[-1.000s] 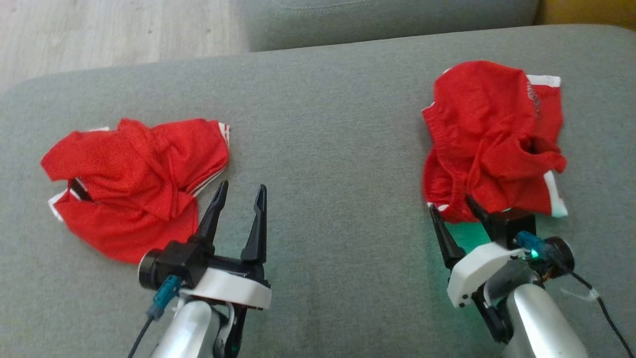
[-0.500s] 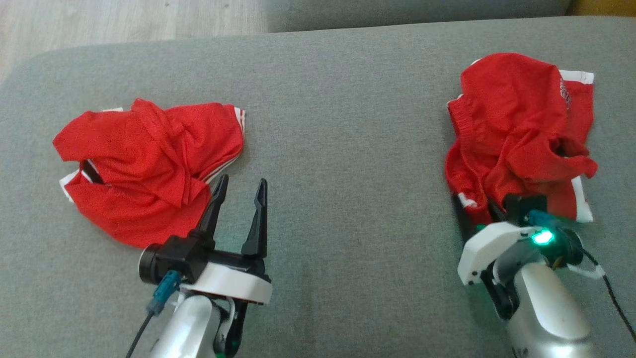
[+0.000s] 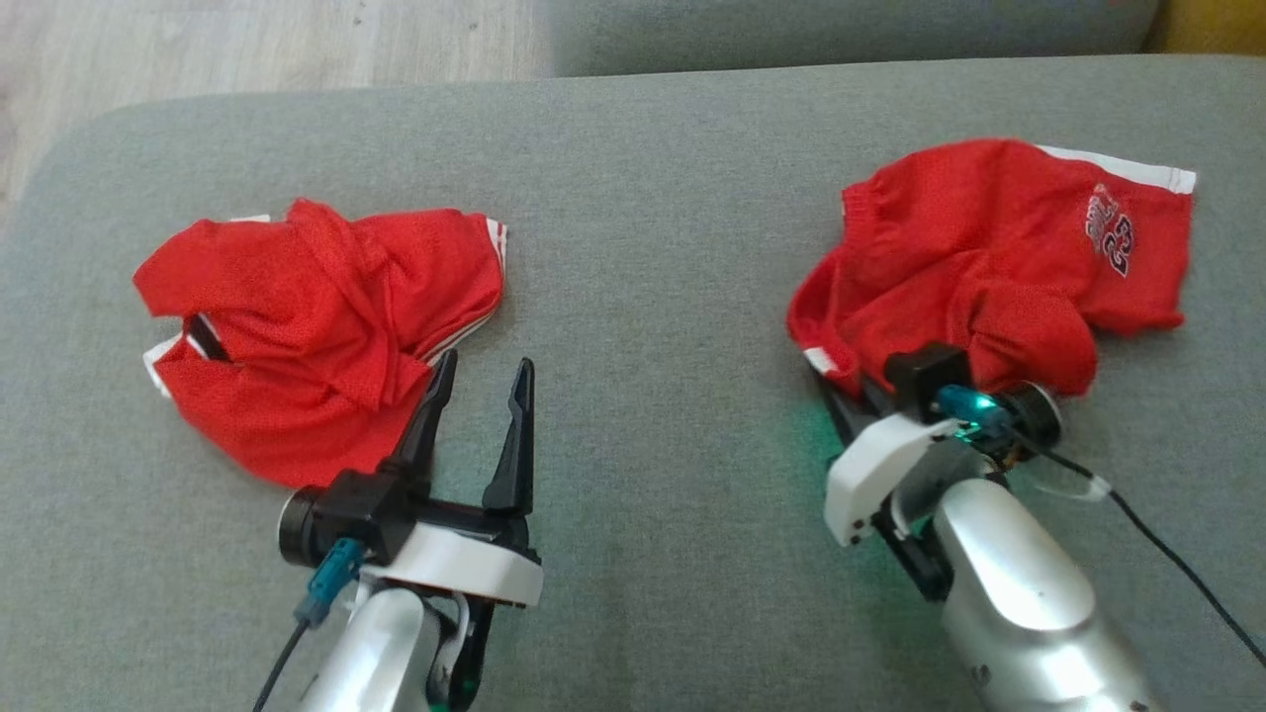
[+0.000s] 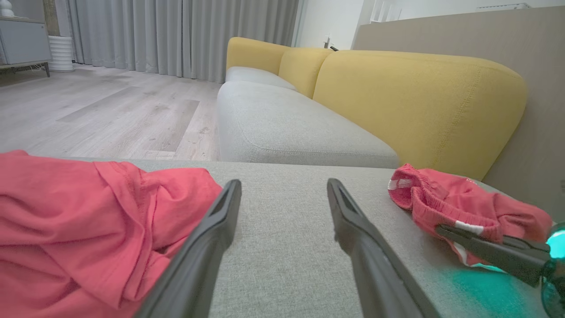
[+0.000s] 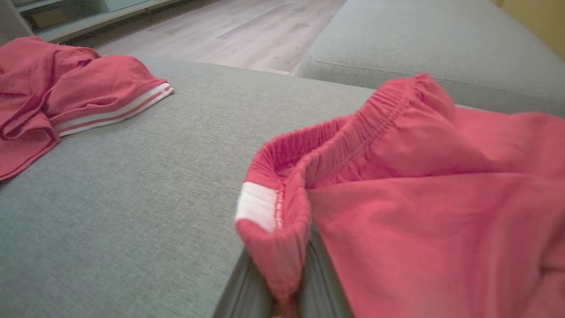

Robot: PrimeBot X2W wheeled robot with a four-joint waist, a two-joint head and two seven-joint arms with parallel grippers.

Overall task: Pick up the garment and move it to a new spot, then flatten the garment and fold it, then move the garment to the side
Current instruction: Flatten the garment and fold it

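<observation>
A crumpled red shirt (image 3: 316, 326) lies at the left of the grey sofa cushion (image 3: 653, 227), just beside the left claw (image 3: 487, 361) — spread wide, holding nothing. Well right, the red shorts (image 3: 999, 247) (white-trimmed) lie bunched, waistband pinched in the right claw (image 3: 839, 400) — clamped tight.

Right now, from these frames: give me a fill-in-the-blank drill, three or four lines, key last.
1. The right gripper is shut on the waistband of the crumpled red fabric shorts; the fingers of the left gripper stand ____.
2. The crumpled red mesh jersey lies beside the ____ gripper.
3. Both garments lie on a ____ fabric sofa cushion.
4. The shorts' hem trim is ____.
Missing words: open; left; grey; white.
</observation>
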